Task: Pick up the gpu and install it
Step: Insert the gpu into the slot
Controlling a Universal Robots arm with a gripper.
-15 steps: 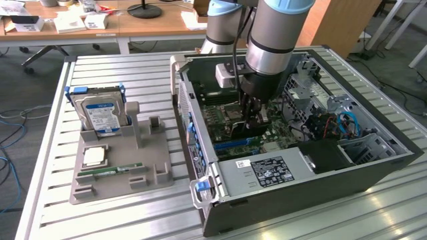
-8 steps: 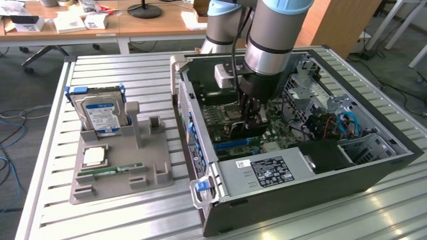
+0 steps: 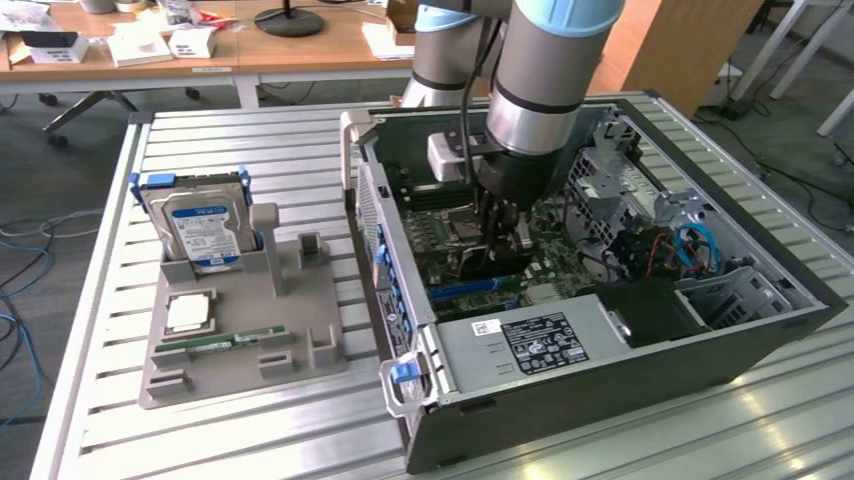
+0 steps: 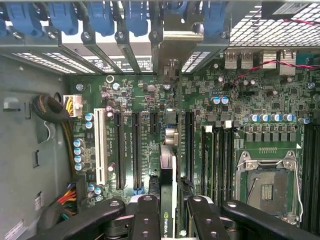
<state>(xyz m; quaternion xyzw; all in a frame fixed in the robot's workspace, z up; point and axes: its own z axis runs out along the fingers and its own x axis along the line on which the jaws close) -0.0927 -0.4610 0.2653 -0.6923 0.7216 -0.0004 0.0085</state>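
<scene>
Gripper (image 4: 173,202) clamps gpu (image 4: 168,165) edge-on; over mobo (image 4: 240,100)

Nvidia logo (image 4: 164,218) — on gpu (image 4: 167,180)

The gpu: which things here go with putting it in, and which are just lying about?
For the job: gpu, gripped by the hand; open computer case; motherboard.
Just lying about: hard drive, memory stick, processor chip, grey tray.

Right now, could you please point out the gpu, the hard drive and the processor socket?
gpu (image 4: 167,192): wrist view, edge facing camera.
hard drive (image 3: 202,235): exterior view, label face.
processor socket (image 4: 266,187): wrist view, socket centre.
</scene>
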